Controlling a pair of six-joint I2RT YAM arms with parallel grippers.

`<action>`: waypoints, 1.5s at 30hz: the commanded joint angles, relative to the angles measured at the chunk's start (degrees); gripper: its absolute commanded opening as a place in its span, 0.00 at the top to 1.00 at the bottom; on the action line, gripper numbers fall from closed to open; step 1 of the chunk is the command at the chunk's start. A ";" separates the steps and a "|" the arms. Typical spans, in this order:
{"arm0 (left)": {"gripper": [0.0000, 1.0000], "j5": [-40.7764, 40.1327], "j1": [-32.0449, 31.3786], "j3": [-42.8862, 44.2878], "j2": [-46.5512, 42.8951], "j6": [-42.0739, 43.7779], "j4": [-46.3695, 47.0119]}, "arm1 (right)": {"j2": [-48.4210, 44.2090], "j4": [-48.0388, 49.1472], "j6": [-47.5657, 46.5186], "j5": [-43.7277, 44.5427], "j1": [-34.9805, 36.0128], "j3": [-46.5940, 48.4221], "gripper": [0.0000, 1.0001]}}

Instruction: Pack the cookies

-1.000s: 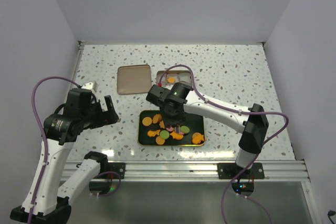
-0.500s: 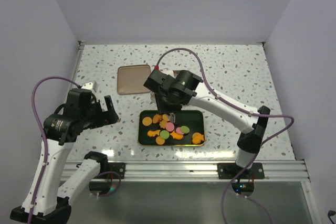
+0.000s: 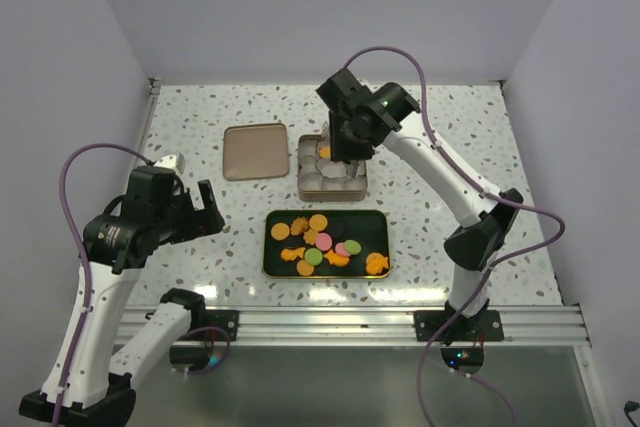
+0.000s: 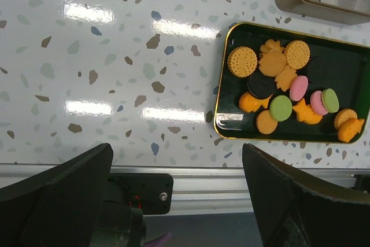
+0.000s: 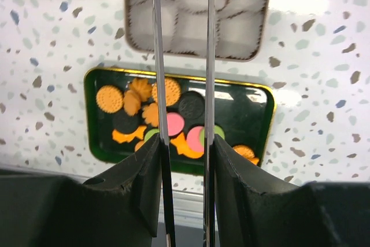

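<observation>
The cookies (image 3: 315, 245), orange rounds and shapes with some pink, green and dark ones, lie on a black gold-rimmed tray (image 3: 372, 237) near the front. They also show in the left wrist view, cookies (image 4: 289, 93), and in the right wrist view, cookies (image 5: 167, 122). My right gripper (image 3: 343, 152) hangs over the metal tin (image 3: 330, 187) lined with white paper cups. Its long thin blades (image 5: 155, 56) stand parallel a cookie's width apart, and their tips run out of the right wrist view. One orange cookie (image 3: 324, 152) lies in the tin. My left gripper (image 3: 205, 209) is open, left of the tray.
The tin's flat lid (image 3: 254, 151) lies left of the tin. The aluminium rail (image 3: 330, 325) with both arm bases runs along the near table edge. White walls enclose the table on three sides.
My right gripper rose out of the tray and swung back to above the tin. The left arm stayed where it was.
</observation>
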 commanded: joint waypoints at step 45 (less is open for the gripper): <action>0.00 -2.88 -0.36 0.53 3.45 -2.36 1.63 | 11.37 3.23 -12.20 -4.35 -13.72 -0.44 0.61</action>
